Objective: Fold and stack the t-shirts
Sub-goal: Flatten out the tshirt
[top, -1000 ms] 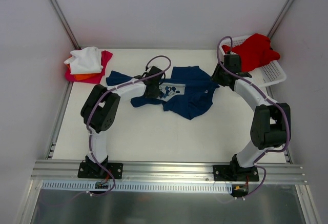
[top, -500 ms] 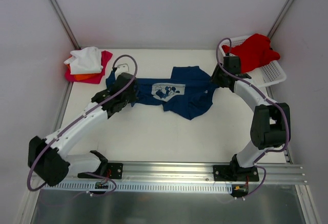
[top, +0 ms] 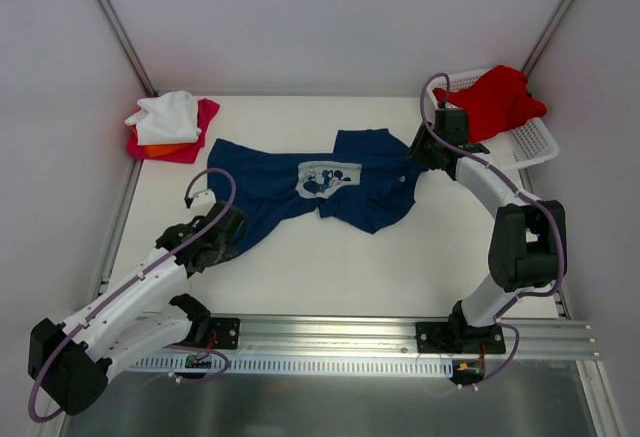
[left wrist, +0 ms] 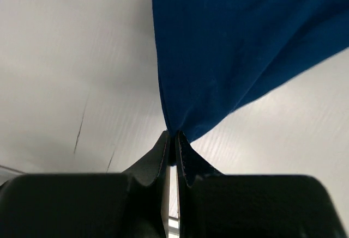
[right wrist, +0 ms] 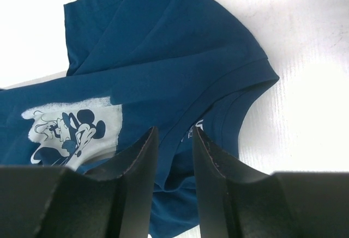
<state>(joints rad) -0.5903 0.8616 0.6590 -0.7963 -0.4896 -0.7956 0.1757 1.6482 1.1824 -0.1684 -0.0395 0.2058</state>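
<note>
Top view. Shows a navy t-shirt (top: pixel 350 192) spread crookedly across the middle of the worktop (top: pixel 330 267), chest up, with a white print (top: pixel 325 177) on it. Has the left hand (top: pixel 236 234) low at the shirt's near-left corner, pinched on the hem, with the cloth drawn out in a straight line toward it. Puts the right hand (top: pixel 418 153) at the shirt's far-right edge, by the collar. Holds a small pile in the far-left corner: a white t-shirt (top: pixel 165 112) on top, an orange t-shirt (top: pixel 165 147) under it, a magenta t-shirt (top: pixel 205 117) at the bottom. Shows a red t-shirt (top: pixel 500 97) at far right, heaped in a white lattice basket (top: pixel 530 145), well apart from the navy one.

Left wrist view. Shows the left hand (left wrist: pixel 173 142) closed tight, fingertips meeting on a pinch of the navy t-shirt (left wrist: pixel 234 42). Has the cloth fanning upward from the grip over the pale worktop (left wrist: pixel 71 58).

Right wrist view. Shows the right hand (right wrist: pixel 173 151) with fingers part-way apart, set over the navy t-shirt (right wrist: pixel 163 58) at the neck, the ribbed collar band running below them. Shows the hand not squeezing the cloth, only held above it. Makes the print (right wrist: pixel 71 132) out as a cartoon mouse figure on a white patch, a picture rather than lettering. Catches a small pale neck label (right wrist: pixel 195 126) just at the right fingertip, too small to read.
</note>
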